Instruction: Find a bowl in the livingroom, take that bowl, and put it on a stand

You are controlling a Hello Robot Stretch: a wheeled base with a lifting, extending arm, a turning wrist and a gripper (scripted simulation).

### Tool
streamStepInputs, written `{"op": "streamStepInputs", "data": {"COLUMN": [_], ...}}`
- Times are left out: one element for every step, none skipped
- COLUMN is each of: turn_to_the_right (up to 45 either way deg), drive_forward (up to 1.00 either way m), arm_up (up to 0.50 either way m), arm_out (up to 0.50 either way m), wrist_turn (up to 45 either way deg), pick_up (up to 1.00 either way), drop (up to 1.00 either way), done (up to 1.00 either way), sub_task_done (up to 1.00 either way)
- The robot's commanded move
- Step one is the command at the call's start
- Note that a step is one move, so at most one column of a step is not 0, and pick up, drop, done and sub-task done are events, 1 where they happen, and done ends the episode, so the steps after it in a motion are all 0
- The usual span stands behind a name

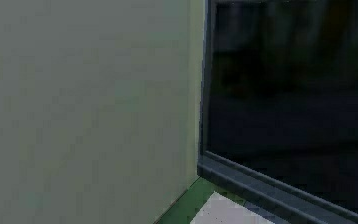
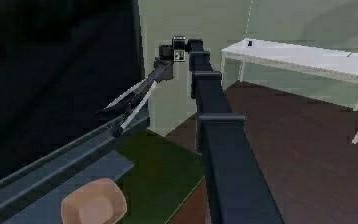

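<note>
Early stage: bowl apparently not yet taken; grasping, carrying and setting on a stand all remain.
Dark glossy panel (image 1: 287, 90), grey-framed; flat pale wall (image 1: 87, 100); arm (image 2: 222, 130), a dark square bar; white slab-topped table (image 2: 307, 62) on thin legs, well apart; matte green rug (image 2: 162, 165); tool (image 2: 115, 118), two thin fingers against the panel's frame, grip and load cannot be told; tan rounded thing, probably the bowl (image 2: 92, 203), low beside frame and rug.

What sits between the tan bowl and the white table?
In the arm side view, the arm's dark bar crosses between tan bowl and white table; green surface and brown floor flank it.
</note>
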Motion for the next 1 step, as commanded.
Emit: {"op": "streamStepInputs", "data": {"turn_to_the_right": [0.0], "drive_forward": [0.00], "arm_up": [0.00], "arm_out": [-0.10], "wrist_turn": [0.0], "pick_up": [0.00], "drop": [0.00], "done": [0.00], "sub_task_done": [0.00]}}
